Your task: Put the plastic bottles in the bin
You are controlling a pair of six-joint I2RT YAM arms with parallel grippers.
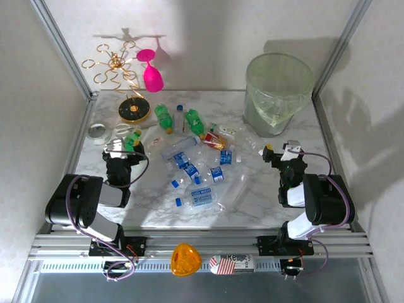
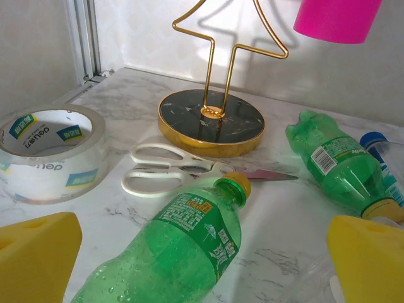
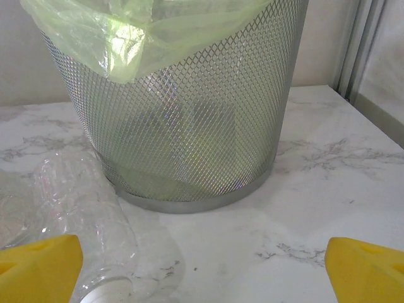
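Down at the left gripper (image 2: 202, 278), the yellow fingers (image 2: 38, 255) are spread wide and a green bottle (image 2: 183, 249) lies right between them, yellow cap pointing away. Its body sits closer to the finger on the view's left, and nothing is pinched. Just past the cap lie white-handled scissors (image 2: 167, 173), with a tape roll (image 2: 50, 151) off to the left. Beyond those comes the gold stand's dark round base (image 2: 211, 120). To its right is a second green bottle (image 2: 334, 164) with a blue-capped bottle (image 2: 377, 148) beside it, and the pink glass (image 2: 338, 19) hangs above. Over to the right gripper (image 3: 202, 271): fingers (image 3: 369, 268) just as wide apart, holding nothing. A clear crushed bottle (image 3: 88, 208) lies ahead of the finger on the view's left, its far end right at the foot of the bin (image 3: 183, 126). That wire-mesh basket with a pale-green liner stands straight ahead of the gap. From overhead, the other plastic bottles (image 1: 196, 167) lie scattered mid-table between the two arms, with the bin at the far right.
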